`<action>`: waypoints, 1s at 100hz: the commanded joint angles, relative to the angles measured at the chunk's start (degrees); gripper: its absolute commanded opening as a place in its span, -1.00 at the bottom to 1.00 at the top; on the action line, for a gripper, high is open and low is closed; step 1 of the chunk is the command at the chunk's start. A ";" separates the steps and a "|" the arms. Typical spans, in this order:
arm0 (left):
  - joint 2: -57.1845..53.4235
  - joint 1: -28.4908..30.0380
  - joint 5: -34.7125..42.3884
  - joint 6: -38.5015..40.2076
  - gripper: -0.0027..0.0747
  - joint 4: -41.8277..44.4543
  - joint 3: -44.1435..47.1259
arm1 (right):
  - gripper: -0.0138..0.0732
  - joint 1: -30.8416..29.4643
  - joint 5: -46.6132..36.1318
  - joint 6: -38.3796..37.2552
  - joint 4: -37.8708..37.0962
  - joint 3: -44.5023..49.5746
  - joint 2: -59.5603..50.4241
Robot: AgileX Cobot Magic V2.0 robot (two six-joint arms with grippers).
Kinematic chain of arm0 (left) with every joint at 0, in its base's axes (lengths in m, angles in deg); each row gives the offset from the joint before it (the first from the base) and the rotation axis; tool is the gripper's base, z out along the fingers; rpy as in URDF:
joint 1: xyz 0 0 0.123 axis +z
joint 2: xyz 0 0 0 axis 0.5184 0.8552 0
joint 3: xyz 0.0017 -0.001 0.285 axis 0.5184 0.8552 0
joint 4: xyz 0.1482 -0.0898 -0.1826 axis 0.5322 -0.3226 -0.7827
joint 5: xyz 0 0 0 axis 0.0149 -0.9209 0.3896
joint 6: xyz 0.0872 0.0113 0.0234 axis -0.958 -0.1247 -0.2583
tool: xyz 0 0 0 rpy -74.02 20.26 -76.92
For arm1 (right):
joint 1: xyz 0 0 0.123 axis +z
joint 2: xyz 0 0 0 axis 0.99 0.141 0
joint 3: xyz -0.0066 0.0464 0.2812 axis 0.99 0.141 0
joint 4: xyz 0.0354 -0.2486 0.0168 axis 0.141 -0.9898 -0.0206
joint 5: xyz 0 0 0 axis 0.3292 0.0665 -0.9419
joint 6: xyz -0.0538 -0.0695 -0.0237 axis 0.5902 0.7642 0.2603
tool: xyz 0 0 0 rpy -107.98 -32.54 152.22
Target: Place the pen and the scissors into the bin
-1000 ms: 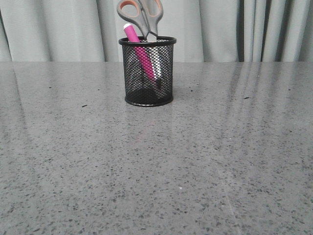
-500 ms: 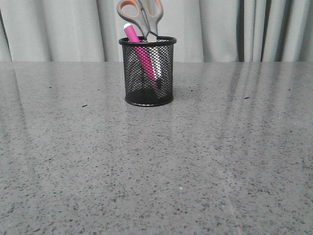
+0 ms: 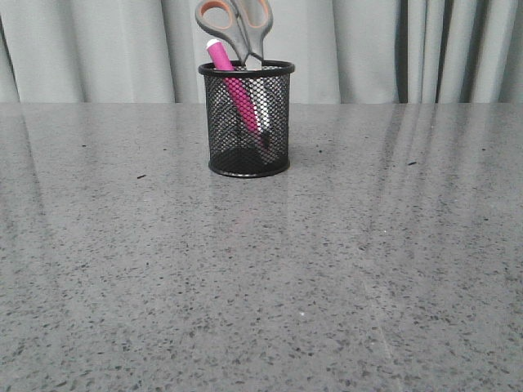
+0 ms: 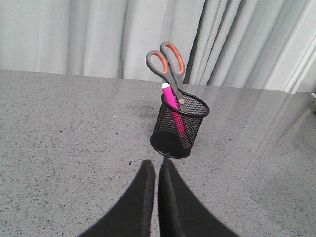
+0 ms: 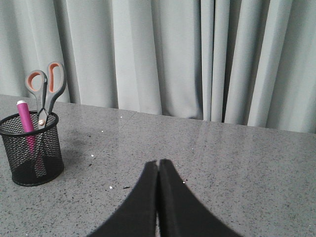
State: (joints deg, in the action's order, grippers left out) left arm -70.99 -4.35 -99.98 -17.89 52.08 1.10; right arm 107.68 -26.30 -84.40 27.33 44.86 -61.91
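Observation:
The black mesh bin (image 3: 248, 122) stands upright at the far middle of the table. The magenta pen (image 3: 232, 82) leans inside it, cap up. The scissors (image 3: 236, 28) stand in it with the blades down and the grey and orange handles above the rim. The bin (image 4: 179, 127), pen (image 4: 170, 98) and scissors (image 4: 166, 61) also show in the left wrist view, and the bin (image 5: 32, 148) in the right wrist view. My left gripper (image 4: 156, 163) is shut and empty, a little short of the bin. My right gripper (image 5: 158, 162) is shut and empty, well to the right of the bin. Neither arm shows in the front view.
The grey speckled table (image 3: 261, 269) runs back to a pale grey curtain (image 3: 409, 49). A few small dark specks (image 3: 140, 176) lie on the table.

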 commanded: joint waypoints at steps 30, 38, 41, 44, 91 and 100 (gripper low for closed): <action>-7.66 8.57 7.95 -2.41 -0.98 2.26 10.23 | -0.85 -0.09 -2.92 0.18 -1.08 -1.43 0.72; -10.08 12.15 14.49 -8.72 -0.98 -1.55 14.73 | -0.85 -0.09 -2.92 0.18 -1.08 -1.43 0.72; -10.96 13.80 16.69 -13.11 -0.98 -4.01 16.27 | -0.85 -0.09 -2.92 0.18 -1.08 -1.43 0.72; -11.59 15.15 18.58 -16.53 -0.98 -6.72 17.72 | -0.85 -0.09 -2.92 0.18 -1.08 -1.43 0.72; -13.68 31.27 8.24 -20.90 -0.98 -15.03 26.43 | -0.85 -0.09 -3.02 0.18 -1.08 -1.43 0.72; -13.68 31.27 8.29 -20.90 -0.98 -15.67 26.55 | -0.85 -0.09 -3.02 0.18 -1.08 -1.43 0.72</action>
State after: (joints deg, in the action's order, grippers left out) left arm -82.80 26.68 -93.93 -38.69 37.55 26.28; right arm 107.68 -26.19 -84.40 27.44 44.90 -61.91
